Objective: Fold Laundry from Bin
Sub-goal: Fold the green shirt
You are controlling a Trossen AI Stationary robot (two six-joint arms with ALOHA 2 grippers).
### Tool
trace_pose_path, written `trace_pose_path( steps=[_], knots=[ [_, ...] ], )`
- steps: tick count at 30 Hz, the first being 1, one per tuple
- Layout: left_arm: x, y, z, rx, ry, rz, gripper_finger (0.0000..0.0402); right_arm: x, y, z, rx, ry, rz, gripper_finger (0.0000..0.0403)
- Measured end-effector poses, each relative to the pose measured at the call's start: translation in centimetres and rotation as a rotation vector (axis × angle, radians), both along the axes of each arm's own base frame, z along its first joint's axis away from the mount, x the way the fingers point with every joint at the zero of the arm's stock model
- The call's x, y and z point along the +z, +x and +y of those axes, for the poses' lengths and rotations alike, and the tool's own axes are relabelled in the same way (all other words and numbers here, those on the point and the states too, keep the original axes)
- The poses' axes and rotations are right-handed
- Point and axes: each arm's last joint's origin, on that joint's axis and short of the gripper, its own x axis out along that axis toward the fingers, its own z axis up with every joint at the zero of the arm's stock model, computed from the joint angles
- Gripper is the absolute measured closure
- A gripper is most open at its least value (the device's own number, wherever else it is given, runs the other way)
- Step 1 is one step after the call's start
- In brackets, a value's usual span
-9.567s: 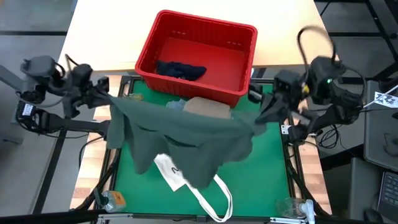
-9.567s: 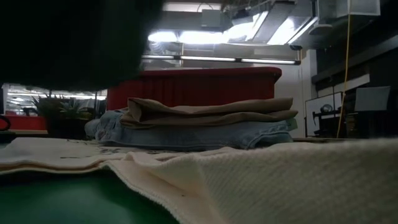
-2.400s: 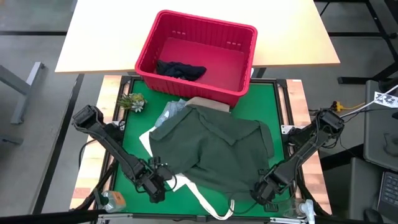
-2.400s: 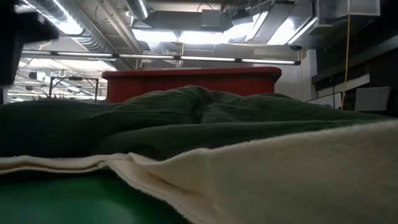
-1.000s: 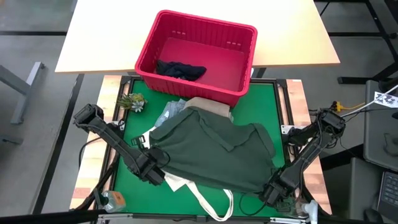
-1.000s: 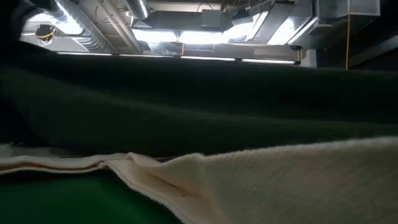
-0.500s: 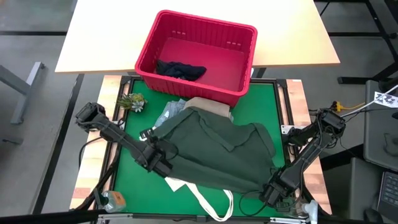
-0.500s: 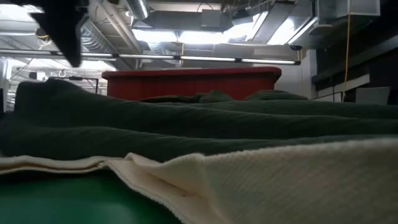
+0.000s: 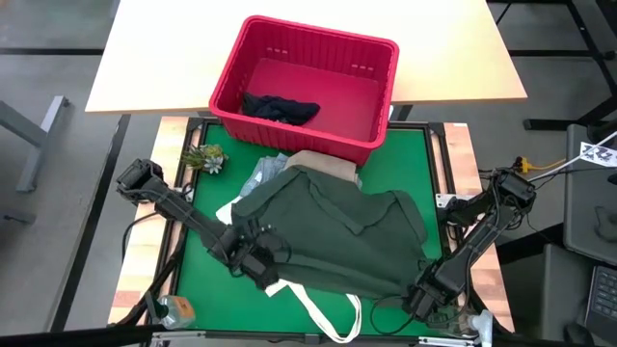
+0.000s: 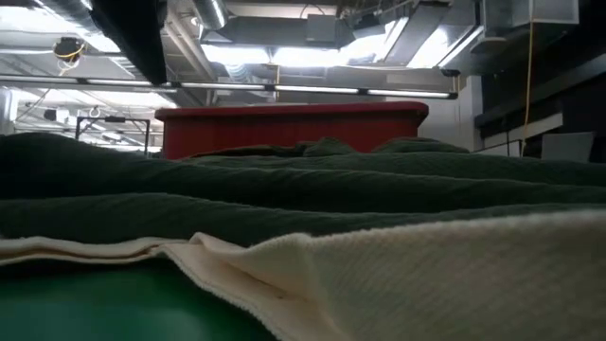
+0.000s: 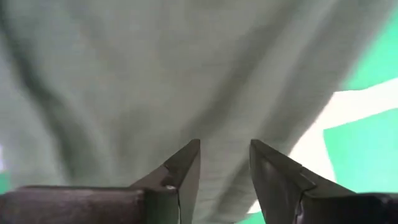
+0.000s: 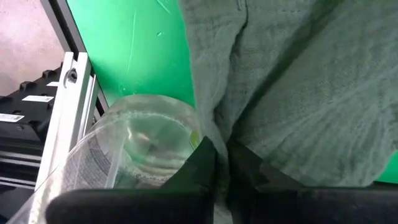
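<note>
Grippers work the green mat's near edge: the right gripper (image 9: 427,292) pinches the olive shirt (image 9: 337,236) at the near right corner, while the left gripper (image 9: 258,258) stands parted above its left hem. Best smoothed flat before folding. Farther off, the red bin (image 9: 371,145) holds dark shorts (image 9: 280,108).

Shirt (image 9: 337,236) spread on mat (image 9: 424,173), before bin (image 9: 376,145); shorts (image 9: 280,108) in bin.

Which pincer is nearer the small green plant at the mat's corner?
Left. The left pincer is at the dark olive shirt's near-left edge, below the plant; the right pincer holds its opposite corner.
</note>
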Motion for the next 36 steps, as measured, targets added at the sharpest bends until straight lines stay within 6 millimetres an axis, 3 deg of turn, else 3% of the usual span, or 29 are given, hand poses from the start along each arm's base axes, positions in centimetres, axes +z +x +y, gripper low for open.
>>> trace_pose_path(
  steps=[6,13,19,28,31,36],
  knots=[
    [-0.1,-0.3,-2.4,-0.066,-0.048,-0.084,0.0273,0.0,0.0,0.0,-0.001,0.0,-0.001,0.0382],
    [-4.4,-0.4,-4.7,-0.118,-0.034,-0.065,0.0273,0.0,0.1,0.0,-0.001,-0.009,-0.016,0.0382],
    [-7.8,0.0,-5.3,-0.127,0.016,0.019,0.0273,0.0,0.1,0.0,-0.002,-0.014,-0.026,0.0382],
    [-10.4,0.5,-5.4,-0.167,0.066,0.097,0.0275,0.0,0.1,0.0,-0.002,-0.016,-0.03,0.0382],
    [-10.5,0.7,-5.1,-0.161,0.044,0.12,0.0297,-0.1,0.1,0.0,-0.002,-0.016,-0.03,0.0382],
    [-9.5,0.9,-4.7,-0.147,0.018,0.108,0.0387,-0.1,0.1,0.0,-0.003,-0.016,-0.03,0.0382]
  ],
)
